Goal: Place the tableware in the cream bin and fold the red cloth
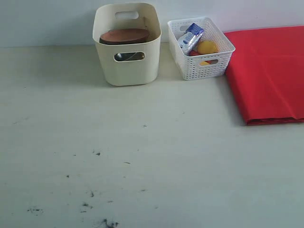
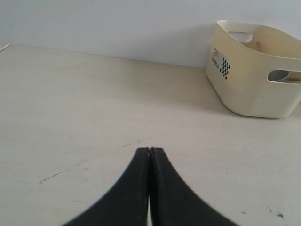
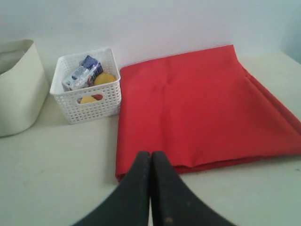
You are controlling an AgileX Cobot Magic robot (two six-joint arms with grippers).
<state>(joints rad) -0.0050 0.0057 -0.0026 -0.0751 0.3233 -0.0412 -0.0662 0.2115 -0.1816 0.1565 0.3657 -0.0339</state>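
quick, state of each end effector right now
left end effector: closed, holding nothing
right end effector: closed, holding nothing

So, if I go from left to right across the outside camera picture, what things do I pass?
cream bin → white basket → red cloth

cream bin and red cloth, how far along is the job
Looks nearly finished. Done: the brown plate sits in the cream bin, something steel shows through its handle cutout, and the red cloth lies folded beside the white basket. In hand: nothing; the left fingers and right fingers are shut and empty. Left: no tableware shows on the table, though the bin's contents are partly hidden.
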